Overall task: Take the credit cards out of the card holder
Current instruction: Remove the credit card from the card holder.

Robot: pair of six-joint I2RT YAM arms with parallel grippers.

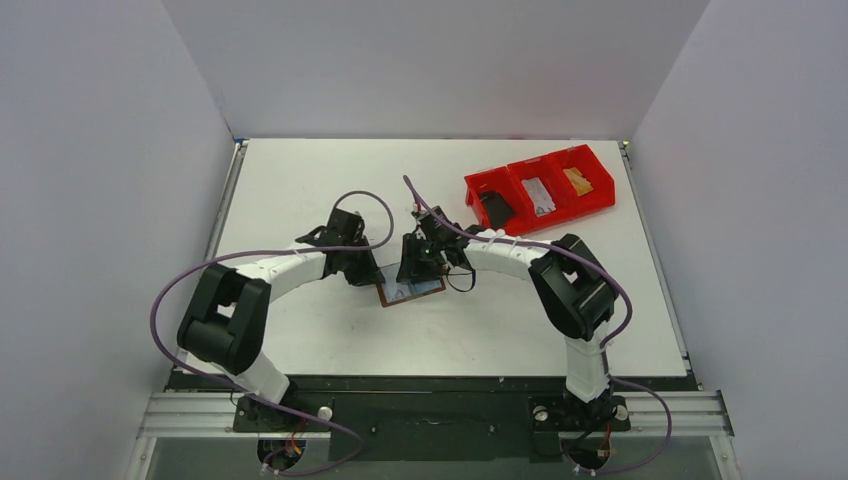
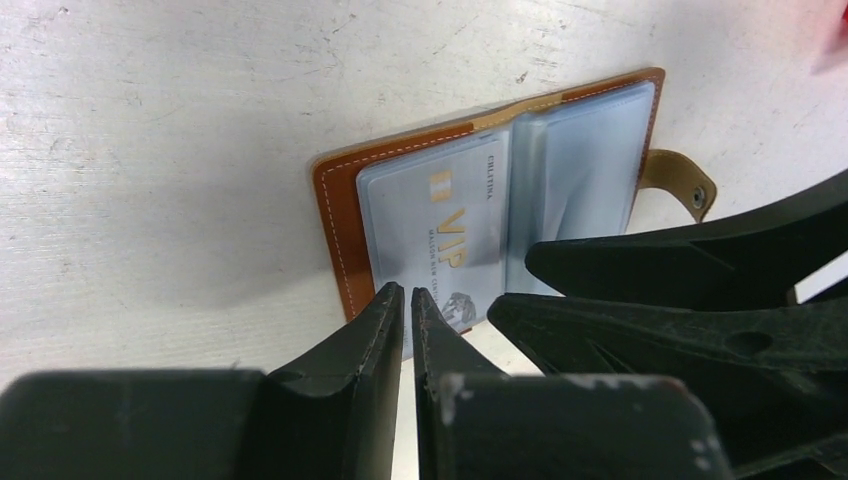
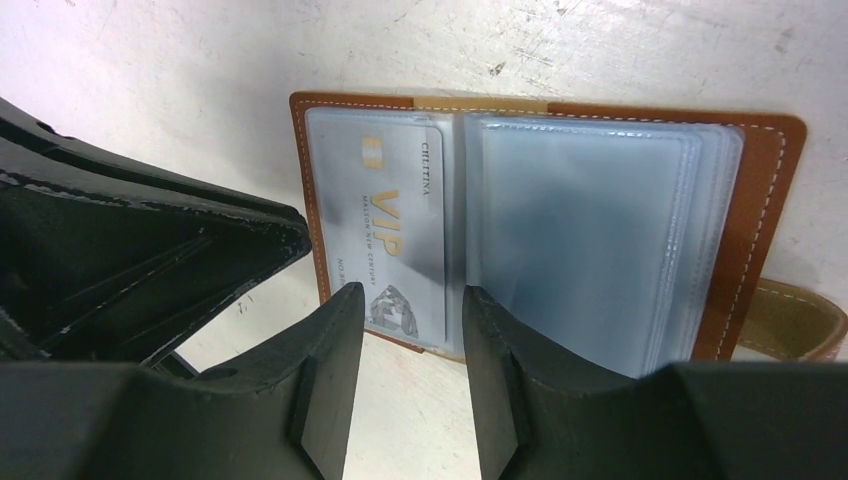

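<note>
The small brown leather bifold card holder [image 3: 770, 180] lies open on the white table [image 1: 300, 190] between the arms, with a silver VIP credit card [image 3: 395, 230] in its left clear pocket. The right hand [image 3: 412, 305] is spread astride that card's near edge. The left hand [image 2: 405, 300] is pressed almost together at the holder's left rim. The fingers may nip sleeve with card and drag the holder. The near side lies open, and the red three-compartment plastic bin [image 1: 474, 195] sits well apart, far right.

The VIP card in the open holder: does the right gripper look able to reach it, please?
Probably yes: the right gripper is open, and the VIP card lies just beyond its tips, unobstructed.
</note>
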